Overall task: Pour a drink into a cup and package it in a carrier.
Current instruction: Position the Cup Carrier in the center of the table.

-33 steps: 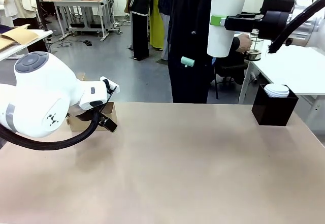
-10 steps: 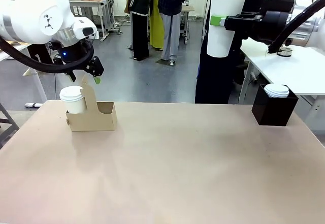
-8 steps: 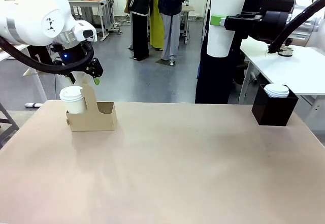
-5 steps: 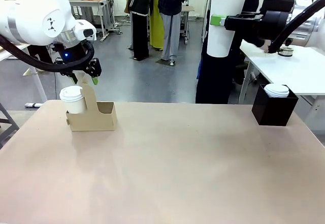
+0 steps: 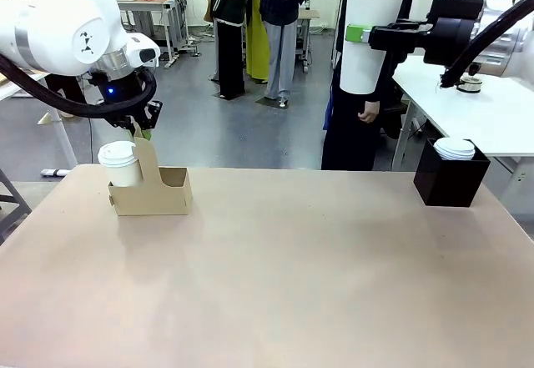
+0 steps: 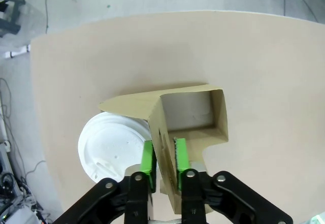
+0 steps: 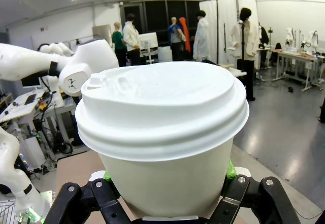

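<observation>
Frontally, two lidded white cups show: a tall cup (image 5: 368,68) clamped high in the right gripper (image 5: 362,33), and a shorter cup (image 5: 119,164) seated in one slot of the single carrier (image 5: 163,197) at the far left of the table (image 5: 292,284). One black box (image 5: 449,183) stands at the far right. From the left wrist, the left gripper (image 6: 165,157) pinches the carrier's handle between both pads, and one slot is bare. From the right wrist, the jaws grip the tall cup's body under its lid.
</observation>
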You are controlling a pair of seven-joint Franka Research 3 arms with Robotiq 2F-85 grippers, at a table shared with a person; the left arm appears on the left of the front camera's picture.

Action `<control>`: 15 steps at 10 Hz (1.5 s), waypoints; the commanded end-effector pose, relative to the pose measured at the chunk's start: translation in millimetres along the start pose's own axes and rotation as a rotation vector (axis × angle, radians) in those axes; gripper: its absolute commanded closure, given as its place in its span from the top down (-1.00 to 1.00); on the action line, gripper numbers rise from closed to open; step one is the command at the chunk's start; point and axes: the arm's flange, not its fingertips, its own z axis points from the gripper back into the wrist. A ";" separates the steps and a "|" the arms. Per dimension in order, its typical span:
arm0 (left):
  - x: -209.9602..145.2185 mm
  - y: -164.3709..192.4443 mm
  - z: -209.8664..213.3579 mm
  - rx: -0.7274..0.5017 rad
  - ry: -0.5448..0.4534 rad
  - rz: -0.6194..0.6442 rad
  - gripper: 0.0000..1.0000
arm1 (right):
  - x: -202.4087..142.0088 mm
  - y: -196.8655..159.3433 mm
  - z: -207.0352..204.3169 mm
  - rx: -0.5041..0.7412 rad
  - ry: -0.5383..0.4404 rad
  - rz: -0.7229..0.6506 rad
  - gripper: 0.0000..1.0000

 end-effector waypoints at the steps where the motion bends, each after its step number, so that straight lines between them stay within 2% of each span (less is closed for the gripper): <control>1: 2.4 0.8 -1.6 0.003 -0.007 0.028 -1.00 | 3.7 0.9 -2.2 0.002 -0.018 0.008 0.67; 3: 1.4 1.1 -4.5 0.005 0.001 0.034 -1.00 | 3.7 0.9 -2.2 0.002 -0.018 0.008 0.67; 4: 4.0 0.0 -4.9 0.039 0.035 0.083 -1.00 | 3.7 0.9 -2.2 0.002 -0.018 0.008 0.67; 5: 0.1 0.7 -1.5 -0.001 0.003 0.007 -1.00 | 3.7 0.9 -2.2 0.002 -0.018 0.008 0.67; 9: 0.2 -0.3 -1.3 0.000 0.006 0.024 -0.96 | 3.7 0.9 -2.2 0.002 -0.018 0.008 0.67; 12: -15.1 -19.5 49.4 -0.002 -0.061 0.061 -0.96 | 3.7 0.9 -2.2 0.002 -0.018 0.008 0.67; 15: -52.7 -78.8 103.8 -0.071 -0.072 0.086 -0.96 | 3.7 0.9 -2.2 0.002 -0.018 0.008 0.67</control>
